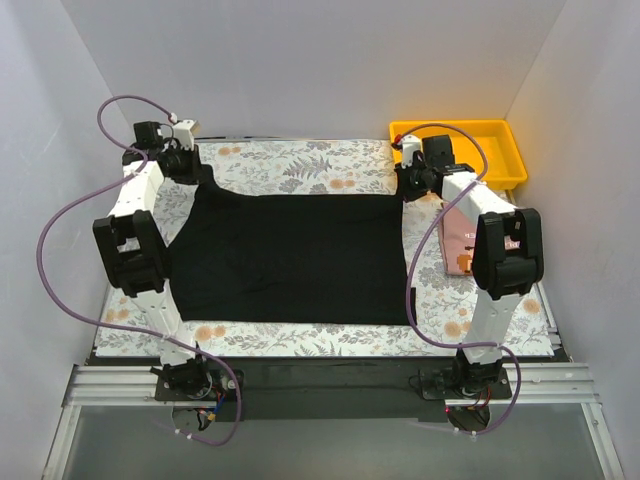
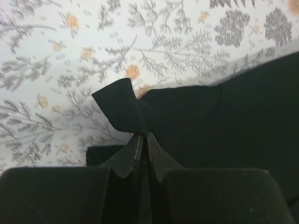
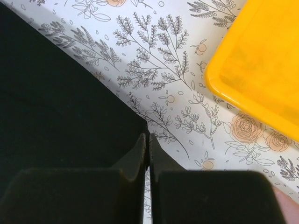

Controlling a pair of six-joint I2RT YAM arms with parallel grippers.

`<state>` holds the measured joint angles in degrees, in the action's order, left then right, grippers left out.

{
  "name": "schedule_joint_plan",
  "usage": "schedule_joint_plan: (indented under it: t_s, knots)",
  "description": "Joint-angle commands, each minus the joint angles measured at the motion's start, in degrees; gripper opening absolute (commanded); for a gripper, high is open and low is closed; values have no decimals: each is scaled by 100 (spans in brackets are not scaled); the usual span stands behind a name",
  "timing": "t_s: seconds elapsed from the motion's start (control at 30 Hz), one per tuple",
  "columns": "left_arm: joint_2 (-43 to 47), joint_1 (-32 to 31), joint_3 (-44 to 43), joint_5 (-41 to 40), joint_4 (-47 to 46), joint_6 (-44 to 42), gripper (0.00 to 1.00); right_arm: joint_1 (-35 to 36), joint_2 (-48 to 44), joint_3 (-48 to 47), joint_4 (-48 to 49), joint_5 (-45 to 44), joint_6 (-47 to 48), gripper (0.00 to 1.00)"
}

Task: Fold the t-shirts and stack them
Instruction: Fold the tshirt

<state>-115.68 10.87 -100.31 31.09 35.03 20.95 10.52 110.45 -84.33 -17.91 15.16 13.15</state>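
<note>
Left gripper point(image 2: 141, 140) clamps a t-shirt point(image 1: 290, 255) corner, right gripper point(image 3: 147, 140) is closed on barely any fabric, so we expect that corner slipping free when lifted.

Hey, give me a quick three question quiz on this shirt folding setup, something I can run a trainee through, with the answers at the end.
1. True or false: the black t-shirt lies inside the yellow tray.
2. Fill in: the folded pink t-shirt lies on the robot's ___ side.
3. What are the jaws of the left gripper shut on? A) a far corner of the black t-shirt B) the folded pink t-shirt C) nothing at all

Key: 1 false, it is spread flat on the floral cloth; 2 right; 3 A.
</note>
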Motion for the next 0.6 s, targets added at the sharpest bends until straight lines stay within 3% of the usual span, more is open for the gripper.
schedule_joint_plan:
  t_s: [0.0, 0.57]
  knots:
    - [729, -6, 389, 55, 119, -310, 0, -77, -419, 110, -151, 268, 311, 1]
    - [2980, 81, 2639, -437, 267, -935, 0, -112, -1464, 1340, -634, 769, 1146, 1]
